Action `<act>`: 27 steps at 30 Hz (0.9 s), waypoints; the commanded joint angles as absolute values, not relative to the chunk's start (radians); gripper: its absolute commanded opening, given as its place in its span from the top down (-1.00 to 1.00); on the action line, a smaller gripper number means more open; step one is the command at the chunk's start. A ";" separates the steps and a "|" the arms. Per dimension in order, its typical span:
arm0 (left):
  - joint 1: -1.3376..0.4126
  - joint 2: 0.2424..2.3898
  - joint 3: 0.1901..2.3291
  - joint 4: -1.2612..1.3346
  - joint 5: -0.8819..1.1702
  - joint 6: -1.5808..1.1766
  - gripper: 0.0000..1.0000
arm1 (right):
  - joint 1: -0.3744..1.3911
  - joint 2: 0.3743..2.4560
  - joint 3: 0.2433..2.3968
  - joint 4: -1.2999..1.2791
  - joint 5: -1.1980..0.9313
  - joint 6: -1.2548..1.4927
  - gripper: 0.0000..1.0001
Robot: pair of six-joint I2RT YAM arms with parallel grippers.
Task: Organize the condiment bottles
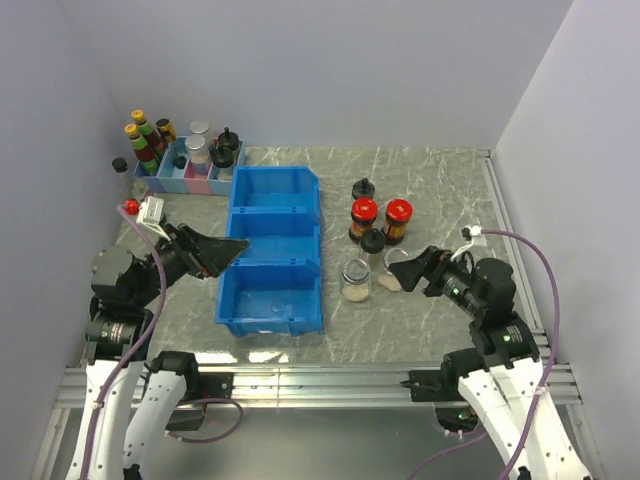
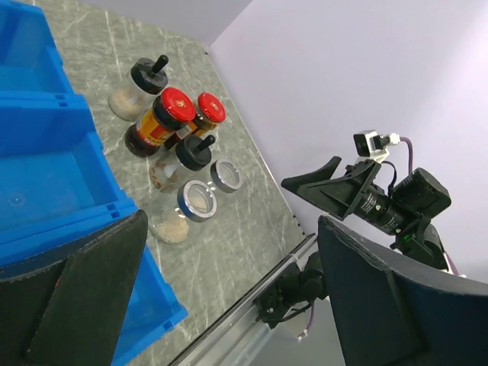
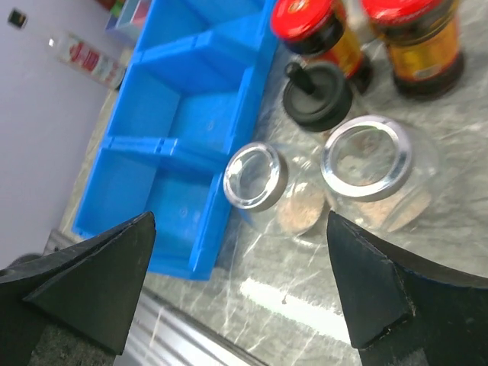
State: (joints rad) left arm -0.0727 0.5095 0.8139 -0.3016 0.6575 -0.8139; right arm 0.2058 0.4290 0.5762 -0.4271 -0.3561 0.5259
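Three open compartments make up the blue plastic bin, its long axis running away from my arms. Both pincers gape wide and carry nothing: left gripper at the bin's left wall, right gripper just beside the squat clear glass jars with silver lids. Right of the bin, on the marbled table, I see the condiment bottles clustered: dark red-lidded jars upright, small black-capped shakers, knobs up.

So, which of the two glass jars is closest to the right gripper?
The silver-lidded glass jar farther from the blue bin, just ahead of the right gripper; the other jar sits beside the bin.
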 commanded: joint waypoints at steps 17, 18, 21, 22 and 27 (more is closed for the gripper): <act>-0.074 0.472 0.821 -0.374 0.577 -0.735 -0.99 | 0.897 0.951 0.813 -0.485 0.426 0.566 -0.99; -0.074 0.471 0.819 -0.379 0.572 -0.733 -0.99 | 0.916 0.994 0.824 -0.480 0.446 0.568 -0.99; -0.074 0.460 0.824 -0.409 0.558 -0.729 -0.99 | 0.928 1.089 0.879 -0.524 0.534 0.587 -0.99; -0.074 0.457 0.825 -0.416 0.554 -0.727 -0.99 | 0.925 1.110 0.903 -0.531 0.540 0.586 -0.99; -0.074 0.442 0.827 -0.434 0.560 -0.726 -0.99 | 0.928 1.208 0.943 -0.521 0.532 0.580 -0.99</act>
State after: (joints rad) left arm -0.0727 0.4580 0.8139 -0.4252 0.5724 -0.7444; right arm 0.9207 1.1698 0.8833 -0.5022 0.4458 0.5644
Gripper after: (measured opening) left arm 0.994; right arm 0.996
